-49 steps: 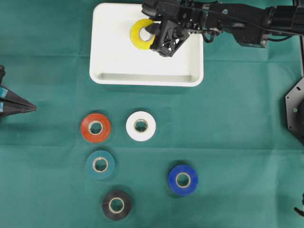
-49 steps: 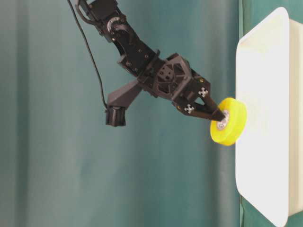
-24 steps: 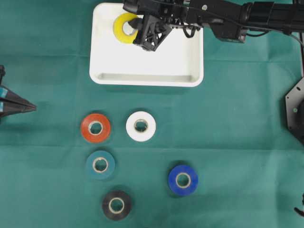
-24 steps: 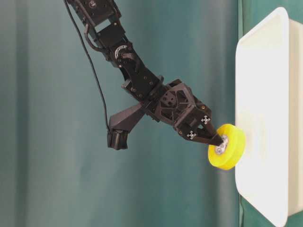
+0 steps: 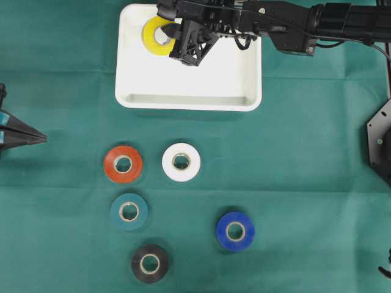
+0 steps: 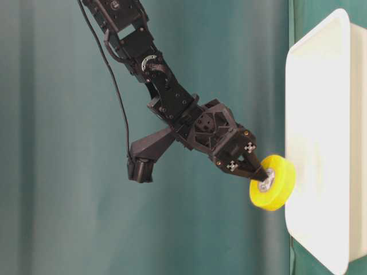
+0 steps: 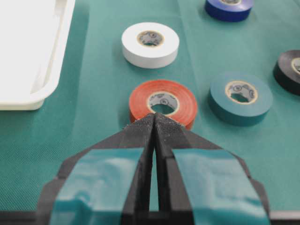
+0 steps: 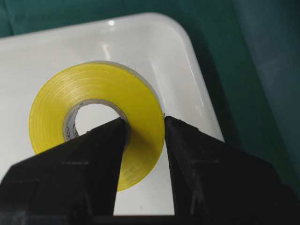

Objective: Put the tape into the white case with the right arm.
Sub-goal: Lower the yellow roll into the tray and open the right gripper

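Note:
A yellow tape (image 5: 153,38) roll hangs over the far left corner of the white case (image 5: 189,79). My right gripper (image 5: 174,35) is shut on it, one finger through the roll's hole and the other outside its wall (image 8: 143,124). In the table-level view the yellow tape (image 6: 274,182) is held tilted, close to the case (image 6: 321,143); I cannot tell whether it touches. The right wrist view shows the tape (image 8: 93,91) with the case floor (image 8: 154,42) behind it. My left gripper (image 5: 36,138) rests shut and empty at the left edge of the table.
Several loose rolls lie on the green cloth in front of the case: red (image 5: 123,163), white (image 5: 181,162), teal (image 5: 128,211), black (image 5: 149,263) and blue (image 5: 235,231). The red roll (image 7: 163,101) lies just ahead of the left gripper (image 7: 154,117).
My right gripper has carried the yellow tape leftward over the case to its far left corner. The left arm has not moved.

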